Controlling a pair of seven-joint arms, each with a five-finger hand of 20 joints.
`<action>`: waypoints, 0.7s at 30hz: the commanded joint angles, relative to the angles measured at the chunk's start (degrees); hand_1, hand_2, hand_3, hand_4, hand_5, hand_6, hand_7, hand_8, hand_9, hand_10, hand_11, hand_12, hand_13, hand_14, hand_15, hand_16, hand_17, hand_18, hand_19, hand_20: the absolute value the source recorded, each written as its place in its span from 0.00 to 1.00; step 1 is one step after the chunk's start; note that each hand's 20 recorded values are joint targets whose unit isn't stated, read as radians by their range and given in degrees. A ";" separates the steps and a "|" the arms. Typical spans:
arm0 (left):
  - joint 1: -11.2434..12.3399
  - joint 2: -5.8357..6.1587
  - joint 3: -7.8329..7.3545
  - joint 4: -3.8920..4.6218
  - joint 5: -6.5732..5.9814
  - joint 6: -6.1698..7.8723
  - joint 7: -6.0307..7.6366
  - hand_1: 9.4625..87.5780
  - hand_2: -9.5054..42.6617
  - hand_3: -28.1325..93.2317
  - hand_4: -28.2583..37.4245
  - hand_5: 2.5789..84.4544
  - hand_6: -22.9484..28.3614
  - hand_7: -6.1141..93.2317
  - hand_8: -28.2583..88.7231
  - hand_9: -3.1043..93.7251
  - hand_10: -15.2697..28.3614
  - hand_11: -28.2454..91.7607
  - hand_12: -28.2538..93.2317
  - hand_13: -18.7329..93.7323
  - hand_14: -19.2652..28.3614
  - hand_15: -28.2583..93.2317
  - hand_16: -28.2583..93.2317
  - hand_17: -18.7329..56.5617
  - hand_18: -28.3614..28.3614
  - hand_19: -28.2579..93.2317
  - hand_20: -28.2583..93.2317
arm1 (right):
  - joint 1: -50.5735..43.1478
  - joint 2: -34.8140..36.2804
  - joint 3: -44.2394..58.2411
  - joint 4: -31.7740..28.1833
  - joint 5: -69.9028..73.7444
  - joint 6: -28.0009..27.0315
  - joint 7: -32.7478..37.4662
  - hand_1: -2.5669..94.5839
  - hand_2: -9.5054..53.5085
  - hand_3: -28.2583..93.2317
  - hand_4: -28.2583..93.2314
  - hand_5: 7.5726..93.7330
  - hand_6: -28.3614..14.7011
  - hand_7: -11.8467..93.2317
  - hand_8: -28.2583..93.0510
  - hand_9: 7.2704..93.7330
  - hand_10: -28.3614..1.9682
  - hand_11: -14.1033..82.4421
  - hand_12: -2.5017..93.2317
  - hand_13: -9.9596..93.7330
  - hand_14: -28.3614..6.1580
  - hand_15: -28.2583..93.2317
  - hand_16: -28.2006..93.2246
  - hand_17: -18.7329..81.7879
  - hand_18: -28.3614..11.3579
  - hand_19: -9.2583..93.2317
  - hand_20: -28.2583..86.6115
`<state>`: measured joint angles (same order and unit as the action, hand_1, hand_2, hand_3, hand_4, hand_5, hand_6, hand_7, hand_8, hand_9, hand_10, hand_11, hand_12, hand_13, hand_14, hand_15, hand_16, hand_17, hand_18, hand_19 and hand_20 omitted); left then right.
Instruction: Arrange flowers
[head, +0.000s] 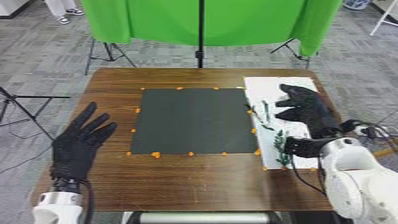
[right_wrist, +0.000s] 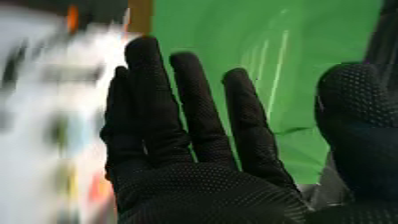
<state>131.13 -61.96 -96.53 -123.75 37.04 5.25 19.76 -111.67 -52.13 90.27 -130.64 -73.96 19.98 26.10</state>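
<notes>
right robot hand: released, fingers pretty much straight, the right robot hand (head: 306, 107) is held over the white sheet, palm and fingers seen up close in the wrist view
green sprigs: laid on the white sheet (head: 274, 86), one leafy bit (head: 282, 147) seen right by the glove's cuff
left robot hand (head: 78, 145): relaxed, fingers spread, kept left of the mat
dark mat (head: 195, 120): ringed by little orange bits (head: 155, 155), set mid-surface
surface (head: 115, 95): brown wood, backed by a green cloth (head: 151, 20)
</notes>
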 joint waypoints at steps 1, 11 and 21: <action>1.44 3.52 -0.62 -0.27 -1.42 2.09 3.65 0.15 0.28 0.88 0.00 0.39 0.55 0.18 0.16 0.39 0.75 0.39 0.32 0.41 0.98 0.63 0.18 0.16 1.00 0.68 0.33 | -2.13 6.59 1.21 -3.42 -23.82 -8.30 23.17 0.30 0.12 0.89 0.03 0.45 0.52 0.32 0.10 0.57 0.24 0.52 0.17 0.63 0.29 0.72 0.30 0.40 0.03 0.83 0.42; 1.44 4.20 -0.06 -0.02 -1.75 2.27 4.21 0.15 0.29 0.88 0.00 0.39 0.55 0.18 0.16 0.39 0.76 0.39 0.32 0.41 0.97 0.63 0.18 0.16 1.00 0.68 0.34 | 3.48 7.04 -8.55 -0.88 -35.68 -27.24 35.51 0.37 0.06 0.87 0.04 0.56 0.43 0.32 0.12 0.64 0.20 0.64 0.19 0.74 0.39 0.82 0.31 0.50 0.00 0.98 0.35; 1.33 3.44 -0.38 -0.21 -1.50 2.28 3.39 0.16 0.29 0.89 0.01 0.39 0.55 0.18 0.16 0.39 0.76 0.39 0.32 0.41 0.98 0.63 0.18 0.16 1.00 0.68 0.34 | 9.27 8.73 -19.64 2.89 -43.18 -30.39 37.24 0.37 0.05 0.86 0.04 0.61 0.42 0.36 0.12 0.66 0.19 0.65 0.20 0.76 0.40 0.81 0.31 0.52 0.00 1.00 0.32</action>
<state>131.78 -57.82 -96.81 -123.83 35.57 7.11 23.93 -105.65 -44.07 75.17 -129.63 -114.25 -7.92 62.33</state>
